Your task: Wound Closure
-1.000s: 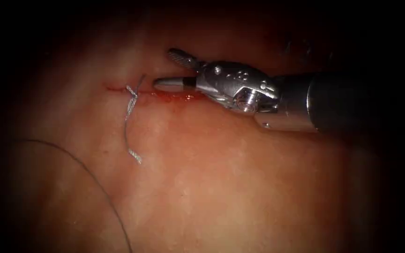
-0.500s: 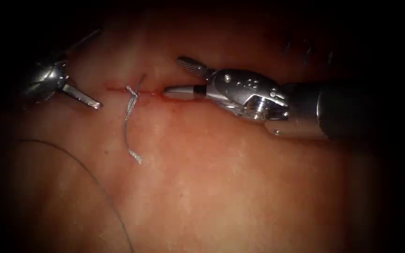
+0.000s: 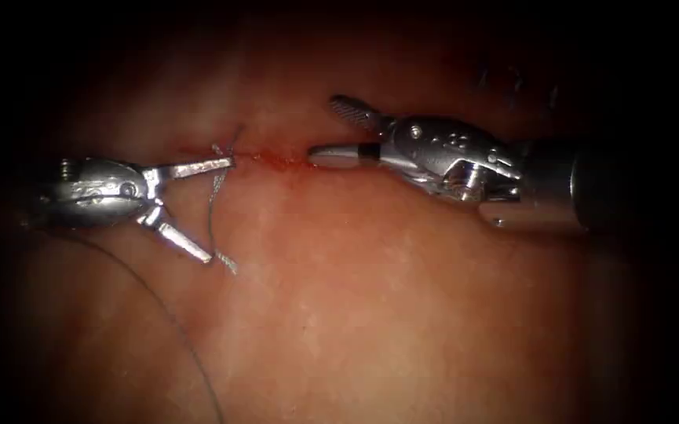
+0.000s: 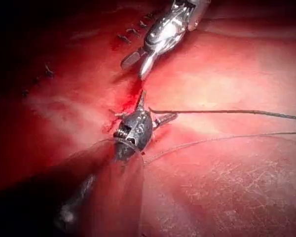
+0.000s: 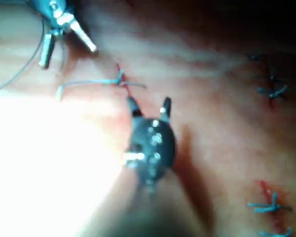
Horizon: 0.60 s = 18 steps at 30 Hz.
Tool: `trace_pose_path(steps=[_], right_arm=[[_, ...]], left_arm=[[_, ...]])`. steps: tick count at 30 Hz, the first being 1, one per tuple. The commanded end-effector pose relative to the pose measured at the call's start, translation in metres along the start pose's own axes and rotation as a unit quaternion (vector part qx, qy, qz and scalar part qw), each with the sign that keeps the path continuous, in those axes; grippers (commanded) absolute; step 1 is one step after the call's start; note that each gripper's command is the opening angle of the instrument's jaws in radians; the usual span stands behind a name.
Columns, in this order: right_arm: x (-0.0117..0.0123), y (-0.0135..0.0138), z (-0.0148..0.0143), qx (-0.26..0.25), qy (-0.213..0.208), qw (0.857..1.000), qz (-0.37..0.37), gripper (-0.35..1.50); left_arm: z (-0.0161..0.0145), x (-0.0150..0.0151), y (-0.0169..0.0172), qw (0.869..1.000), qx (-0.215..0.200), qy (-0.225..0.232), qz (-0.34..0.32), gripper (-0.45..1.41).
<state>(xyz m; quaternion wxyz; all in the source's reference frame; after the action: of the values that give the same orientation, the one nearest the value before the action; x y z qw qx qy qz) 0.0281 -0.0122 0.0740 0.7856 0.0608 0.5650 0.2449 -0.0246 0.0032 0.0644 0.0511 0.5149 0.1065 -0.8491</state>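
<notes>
Over the tissue (image 3: 370,298) in the endoscope view, the left tool (image 3: 217,212) is spreading its jaws wide around the knotted thread (image 3: 215,188) at the cut (image 3: 268,157), gripping nothing. On the right, the right tool (image 3: 327,129) is gaping, empty, over red fluid (image 3: 284,161).

Beside its own gaping left tool (image 4: 150,111), the left wrist view is showing loose thread (image 4: 227,112) trailing away.

Near the knot (image 5: 119,81), the right tool (image 5: 149,106) is gaping in the right wrist view. I cannot tell where the needle is.

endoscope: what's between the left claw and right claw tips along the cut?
In the endoscope view, a short stretch of cut with red fluid lies between left claw and right claw; the knotted stitch sits at the left claw's upper tip.
</notes>
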Motion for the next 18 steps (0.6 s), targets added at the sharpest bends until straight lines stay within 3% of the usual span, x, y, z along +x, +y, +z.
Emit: trace_pose_path(steps=[1,7,12,18], right_arm=[[-0.0001,0.0001,0.001,0.001,0.002,1.0,-0.001,1.47],[-0.0002,-0.0001,0.0012,0.002,0.002,1.0,-0.002,1.47],[-0.0003,-0.0001,0.0012,0.002,0.001,1.0,-0.002,1.47],[-0.0002,-0.0002,0.0013,0.001,0.001,1.0,-0.002,1.47]], left_arm=[[0.0009,-0.0003,-0.0002,1.0,-0.006,-0.009,0.008,0.78],[0.0024,-0.0007,0.0015,0.995,-0.038,-0.072,0.058,0.59],[0.0032,-0.0012,0.0019,0.986,-0.042,-0.139,0.08,0.39],[0.0033,-0.0014,0.0016,0.98,-0.03,-0.175,0.089,0.37]])
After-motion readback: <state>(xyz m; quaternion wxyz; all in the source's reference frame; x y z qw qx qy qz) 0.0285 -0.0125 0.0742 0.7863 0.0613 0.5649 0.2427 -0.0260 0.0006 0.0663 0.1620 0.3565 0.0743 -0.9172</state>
